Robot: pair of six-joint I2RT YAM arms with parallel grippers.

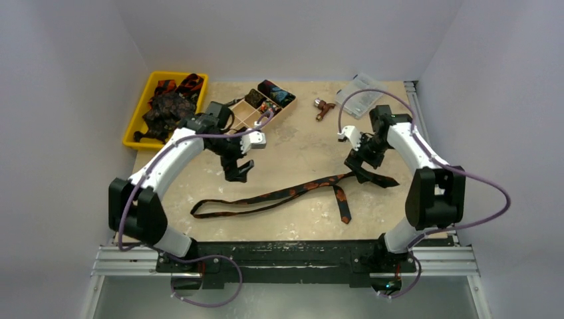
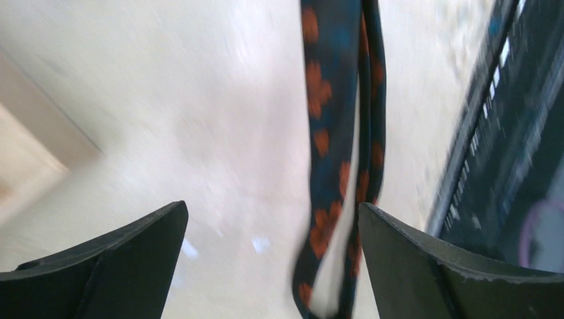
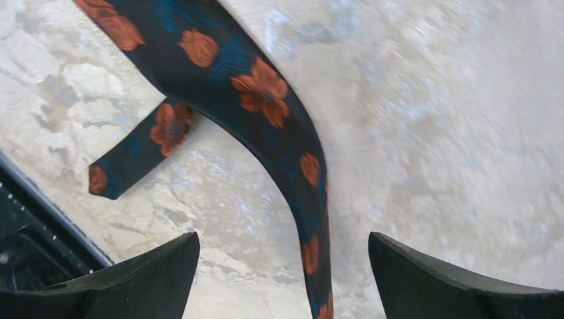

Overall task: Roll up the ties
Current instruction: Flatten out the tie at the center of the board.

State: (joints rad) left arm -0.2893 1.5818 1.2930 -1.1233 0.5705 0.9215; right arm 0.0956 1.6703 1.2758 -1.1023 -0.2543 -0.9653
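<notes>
Left gripper [image 1: 239, 173], right gripper [image 1: 357, 165] both spread wide, empty; black tie [image 1: 286, 193], orange flower print, lies unrolled.

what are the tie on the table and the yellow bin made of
Tie: soft woven fabric by its look, dark with orange flowers; it lies limp and folded over itself. Yellow bin: probably moulded plastic, smooth and evenly coloured.

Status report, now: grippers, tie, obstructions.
Left gripper open, right gripper open, nothing held. Tie flat on table, unrolled, partly doubled over. Nothing lying on it.
</notes>
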